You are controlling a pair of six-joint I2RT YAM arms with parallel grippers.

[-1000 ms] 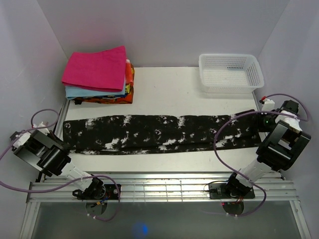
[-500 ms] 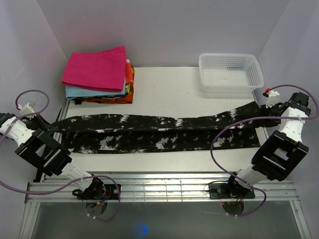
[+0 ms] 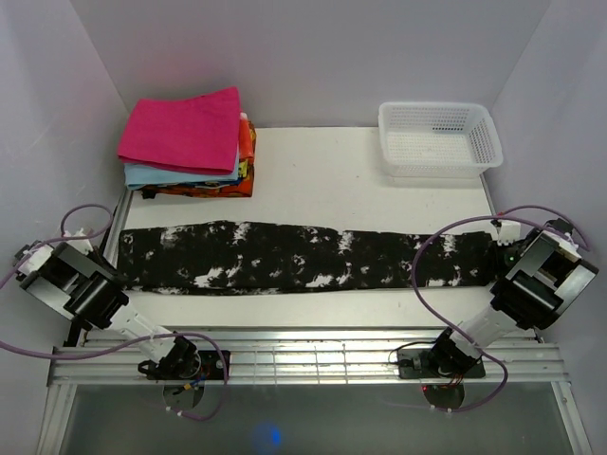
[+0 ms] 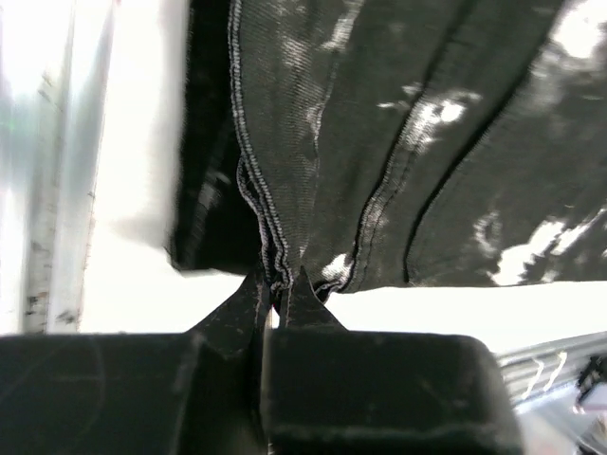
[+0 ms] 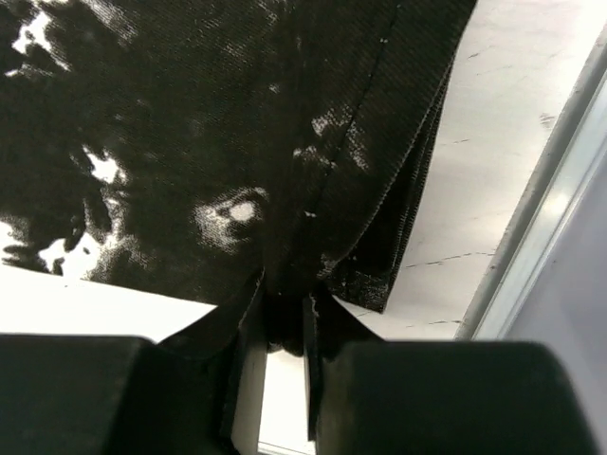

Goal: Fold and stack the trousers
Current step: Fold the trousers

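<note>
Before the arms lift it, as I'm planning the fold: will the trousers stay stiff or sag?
Probably sag: the trousers lie limp and flat, pinched at the ends by the left gripper and right gripper. Likely light: the layers look thin at the hem. The coarse weave probably won't slip.

The left arm [image 3: 81, 289] and right arm [image 3: 536, 284] are showing boxy black housings joined by white link sections. A thin purple cable [image 3: 438, 237] is running along each arm. The left gripper [image 4: 280, 282] is showing matte black, wedge-shaped fingers [image 4: 228, 313] on a blocky black body.
</note>
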